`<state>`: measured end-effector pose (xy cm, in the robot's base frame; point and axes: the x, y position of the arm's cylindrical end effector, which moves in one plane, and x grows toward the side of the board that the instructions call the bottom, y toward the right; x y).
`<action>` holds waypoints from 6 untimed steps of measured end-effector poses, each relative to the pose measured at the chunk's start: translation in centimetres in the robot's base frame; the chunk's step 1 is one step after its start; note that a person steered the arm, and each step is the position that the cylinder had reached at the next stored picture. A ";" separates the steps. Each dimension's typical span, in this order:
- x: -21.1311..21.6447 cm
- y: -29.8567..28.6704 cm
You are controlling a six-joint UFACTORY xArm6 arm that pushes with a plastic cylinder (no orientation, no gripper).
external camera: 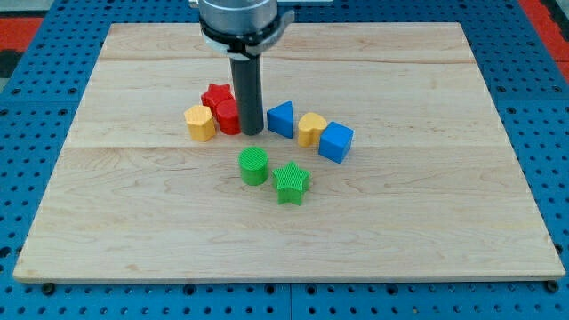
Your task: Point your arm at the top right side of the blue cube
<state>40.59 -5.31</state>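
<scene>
The blue cube (336,141) lies right of the board's centre, touching a yellow block (310,128) on its left. My tip (252,132) stands well to the left of the cube, between a red cylinder-like block (228,116) and a blue triangular block (281,119). The rod (247,93) rises straight up to the arm's head at the view's top. The tip is about one hand of blocks away from the blue cube, with the blue triangular block and the yellow block between them.
A red star (215,95) sits behind the red block, and a yellow block (200,123) lies to its left. A green cylinder (253,166) and a green star (291,183) lie below the row. The wooden board (284,240) sits on a blue pegboard (27,107).
</scene>
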 end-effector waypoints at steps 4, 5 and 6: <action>-6.8 4.6; -6.3 15.5; -3.3 24.4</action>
